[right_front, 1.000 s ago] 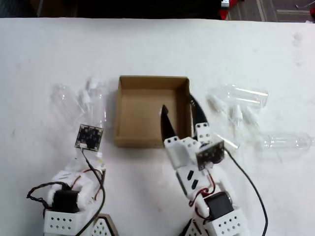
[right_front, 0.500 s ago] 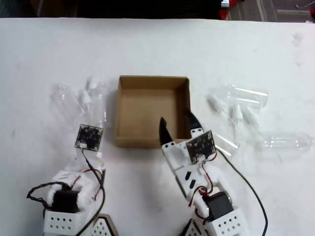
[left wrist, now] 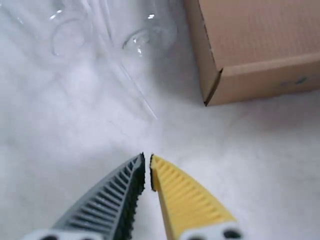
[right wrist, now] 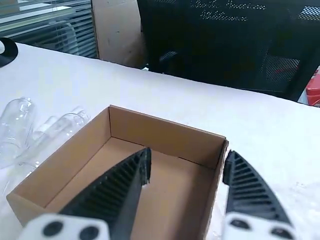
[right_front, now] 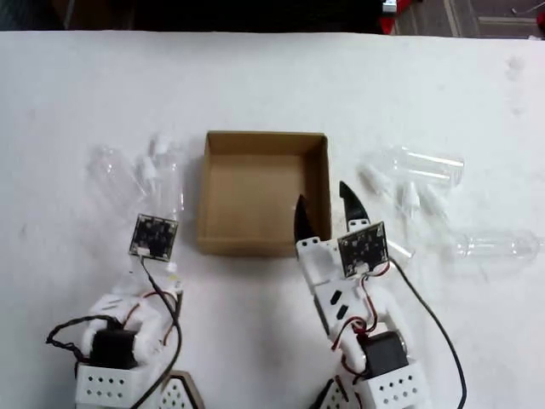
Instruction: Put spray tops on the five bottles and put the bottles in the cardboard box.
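The open cardboard box (right_front: 255, 183) sits mid-table, its floor bare. My right gripper (right_front: 326, 211) stands open at the box's near right corner, one black finger (right wrist: 125, 182) over the inside and the other outside the right wall (right wrist: 215, 165). Clear bottles (right_front: 128, 175) lie left of the box with white spray tops (right_front: 153, 158) among them. Three more bottles (right_front: 423, 164) (right_front: 498, 247) and loose spray tops (right_front: 409, 198) lie to the right. My left gripper (left wrist: 148, 165) is shut on nothing, low over the table near the left bottles (left wrist: 150, 35) and the box corner (left wrist: 215, 85).
The white table (right_front: 272, 85) stretches wide behind the box. A black chair (right wrist: 225, 45) stands past the far edge. Both arm bases (right_front: 111, 366) (right_front: 383, 375) sit at the near edge.
My right gripper has pulled back toward the box's near edge and shifted right, now straddling the right wall. The left arm has not moved.
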Robot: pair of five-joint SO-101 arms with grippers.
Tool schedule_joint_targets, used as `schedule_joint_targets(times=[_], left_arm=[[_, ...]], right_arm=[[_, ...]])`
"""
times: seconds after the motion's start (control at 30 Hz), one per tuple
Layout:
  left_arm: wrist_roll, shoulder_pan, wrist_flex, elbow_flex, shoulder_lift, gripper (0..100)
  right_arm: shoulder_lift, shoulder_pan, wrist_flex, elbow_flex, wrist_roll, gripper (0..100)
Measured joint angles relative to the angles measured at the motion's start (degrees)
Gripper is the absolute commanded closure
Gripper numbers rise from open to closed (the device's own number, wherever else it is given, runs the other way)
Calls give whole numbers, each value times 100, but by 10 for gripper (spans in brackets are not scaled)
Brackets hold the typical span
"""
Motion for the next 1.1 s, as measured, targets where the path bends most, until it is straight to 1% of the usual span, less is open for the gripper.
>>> schedule_joint_targets(times=[0.27, 0.5, 0.7, 0.9, 1.1], left_arm=[[0, 0, 0, 0, 0, 974], [0, 0, 0, 0, 0, 974], [0, 0, 0, 0, 0, 975], [0, 0, 0, 0, 0, 976], [0, 0, 0, 0, 0, 976]], right_arm=[[0, 0, -70, 0, 0, 794], [0, 519, -299, 0, 0, 795], [0, 809, -281, 0, 18, 887], [0, 818, -369, 0, 826, 892], [0, 818, -378, 0, 949, 894]])
